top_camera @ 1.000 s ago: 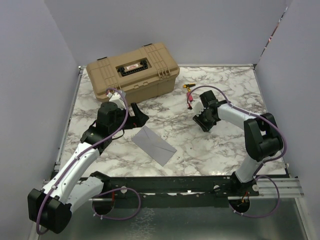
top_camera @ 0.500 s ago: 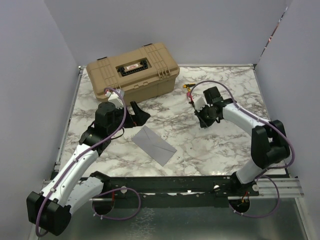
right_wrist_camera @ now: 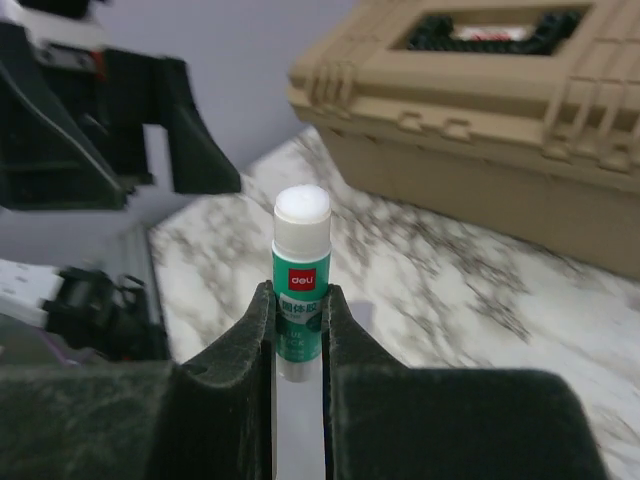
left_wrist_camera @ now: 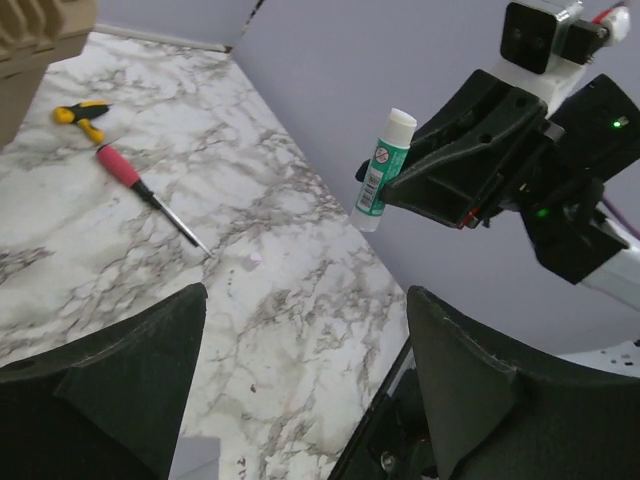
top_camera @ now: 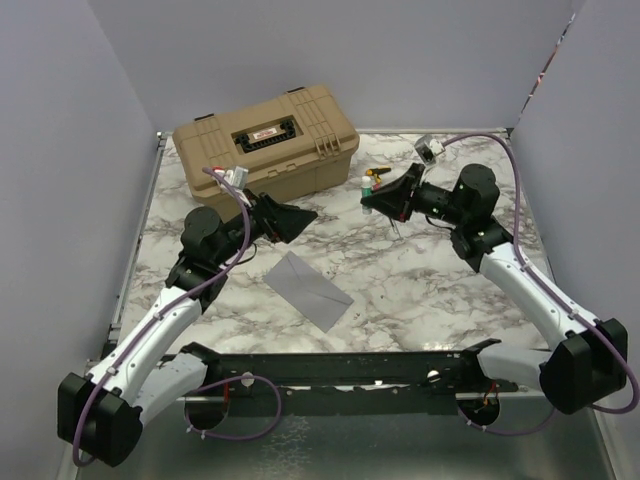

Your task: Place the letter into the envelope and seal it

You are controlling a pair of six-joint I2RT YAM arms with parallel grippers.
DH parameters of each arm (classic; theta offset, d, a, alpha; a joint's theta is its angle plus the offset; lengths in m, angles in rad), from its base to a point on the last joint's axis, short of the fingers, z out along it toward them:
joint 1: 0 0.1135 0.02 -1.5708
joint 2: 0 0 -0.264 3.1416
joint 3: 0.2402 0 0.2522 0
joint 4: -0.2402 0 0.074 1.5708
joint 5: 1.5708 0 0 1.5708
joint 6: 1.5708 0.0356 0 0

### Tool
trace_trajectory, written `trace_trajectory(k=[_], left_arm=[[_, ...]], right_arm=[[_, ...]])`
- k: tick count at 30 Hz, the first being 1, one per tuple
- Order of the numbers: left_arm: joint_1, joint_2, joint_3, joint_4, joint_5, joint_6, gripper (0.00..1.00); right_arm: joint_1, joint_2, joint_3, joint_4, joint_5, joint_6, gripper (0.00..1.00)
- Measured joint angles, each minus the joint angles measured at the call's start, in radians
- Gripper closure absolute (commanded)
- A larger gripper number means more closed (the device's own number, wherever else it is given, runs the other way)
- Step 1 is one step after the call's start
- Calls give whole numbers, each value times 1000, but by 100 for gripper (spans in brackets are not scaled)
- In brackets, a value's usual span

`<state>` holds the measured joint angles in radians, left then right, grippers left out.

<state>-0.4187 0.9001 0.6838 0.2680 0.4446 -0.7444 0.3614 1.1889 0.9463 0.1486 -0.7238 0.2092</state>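
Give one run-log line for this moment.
right tool: shut on glue stick, held in air | left tool: open, empty | envelope: lying flat, untouched

Grey-lilac envelope (top_camera: pixel 308 291); tan case (top_camera: pixel 265 140); white desk (top_camera: pixel 420 285) with grey marble veins; green-and-white glue stick (right_wrist_camera: pixel 301 280); red-handled screwdriver (left_wrist_camera: pixel 122 168).

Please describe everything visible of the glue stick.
The glue stick is a small cylinder, apparently plastic: white cap, green label with a red logo, pale lower body. The right hand is shut on its lower half and holds it in the air above the marble table, cap pointing up. Nothing else touches it.
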Motion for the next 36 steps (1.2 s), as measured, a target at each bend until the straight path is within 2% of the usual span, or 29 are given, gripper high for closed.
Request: trace_trajectory(k=[3, 5, 10, 16, 20, 25, 29, 32, 36], left_arm=[[-23, 29, 0, 84, 29, -12, 12], [-45, 50, 4, 118, 43, -13, 16], [-102, 113, 29, 184, 62, -15, 20], [-137, 132, 41, 240, 80, -18, 20], [-148, 129, 39, 254, 79, -19, 25], [-151, 113, 23, 270, 78, -23, 12], [-151, 95, 21, 314, 60, -33, 8], [-150, 82, 21, 339, 59, -41, 13], [-150, 97, 21, 352, 60, -59, 33]], right_arm=[[18, 13, -37, 231, -71, 213, 99], [37, 31, -41, 338, -104, 315, 99], [113, 60, -41, 492, -165, 446, 99], [157, 82, -40, 556, -193, 494, 99], [165, 83, -40, 561, -200, 497, 99], [171, 83, -40, 551, -203, 486, 99], [175, 86, -40, 515, -214, 471, 99], [176, 90, -40, 499, -228, 467, 99], [180, 94, -40, 492, -249, 463, 99]])
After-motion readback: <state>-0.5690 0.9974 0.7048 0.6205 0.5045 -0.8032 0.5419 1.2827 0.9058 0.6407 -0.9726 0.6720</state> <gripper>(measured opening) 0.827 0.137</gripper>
